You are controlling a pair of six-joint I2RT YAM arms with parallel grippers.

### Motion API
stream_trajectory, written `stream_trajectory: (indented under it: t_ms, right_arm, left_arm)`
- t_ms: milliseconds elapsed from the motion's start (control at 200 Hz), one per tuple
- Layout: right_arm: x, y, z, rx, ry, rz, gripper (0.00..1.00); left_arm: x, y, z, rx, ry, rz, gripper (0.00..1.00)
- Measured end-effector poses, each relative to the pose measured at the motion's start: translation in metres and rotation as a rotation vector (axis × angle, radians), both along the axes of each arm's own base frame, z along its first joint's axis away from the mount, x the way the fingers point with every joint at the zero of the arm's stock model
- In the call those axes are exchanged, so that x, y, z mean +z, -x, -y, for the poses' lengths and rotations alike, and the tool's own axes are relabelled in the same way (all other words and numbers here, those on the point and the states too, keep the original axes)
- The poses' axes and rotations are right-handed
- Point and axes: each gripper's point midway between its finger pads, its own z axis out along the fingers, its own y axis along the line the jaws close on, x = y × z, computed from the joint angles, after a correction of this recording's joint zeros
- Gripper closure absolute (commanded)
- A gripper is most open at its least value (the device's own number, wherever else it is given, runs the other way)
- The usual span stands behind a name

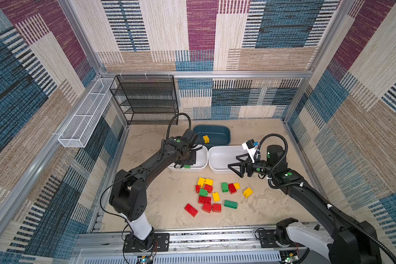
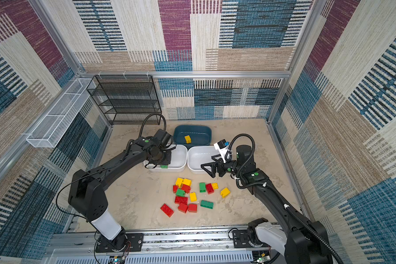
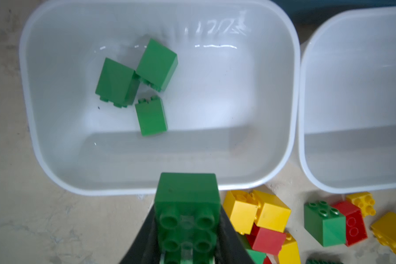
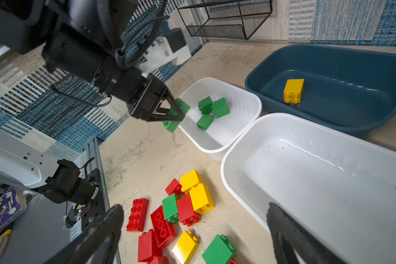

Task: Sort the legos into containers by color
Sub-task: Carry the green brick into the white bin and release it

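**Left arm holds a green brick at the rim of the left white tub**

The left arm rises from its base at the front rail, bends at a high elbow and stretches toward the back. Its wrist is turned down over the near rim of the left white tub (image 1: 203,160). The left gripper (image 4: 169,112) has its jaws drawn narrow on a green oblong brick (image 3: 186,194). In the left wrist view the studs face the camera. The brick hangs right at the tub's near edge, partly over the rim.

Three green bricks (image 3: 151,116) lie inside this tub, clustered together on their sides.

The right arm comes from its base at the front right and runs back toward the middle. Its wrist is roughly level and points to the left. The right gripper (image 1: 232,162) hovers over the near right corner of the right white tub (image 1: 217,157), jaws spread wide.

Behind the two white tubs stands the teal tub (image 1: 215,131) with one yellow brick (image 1: 206,139) in it.

On the table (image 1: 158,194), in front of the tubs, lies a loose pile of red, yellow and green bricks (image 1: 206,200). Some of them touch and others lie apart.
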Motion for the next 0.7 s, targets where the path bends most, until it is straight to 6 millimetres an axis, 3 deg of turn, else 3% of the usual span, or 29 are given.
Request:
stream_trajectory:
  t_ms: [100, 300, 491, 696]
  right_arm:
    - [0.000, -0.001, -0.001, 0.003, -0.001, -0.003, 0.01]
    - [0.002, -0.002, -0.001, 0.005, 0.004, 0.010, 0.01]
    - [0.000, -0.003, 0.000, -0.002, 0.013, 0.015, 0.01]
    - [-0.001, -0.002, 0.001, -0.005, 0.014, 0.012, 0.01]
  left_arm:
    - [-0.011, -0.024, 0.007, -0.042, 0.006, -0.004, 0.69]
    - [-0.042, -0.036, 0.025, -0.116, 0.021, -0.070, 0.68]
    - [-0.062, -0.041, 0.015, -0.148, -0.071, -0.080, 0.65]
    - [-0.072, -0.045, 0.007, -0.177, -0.140, -0.081, 0.48]
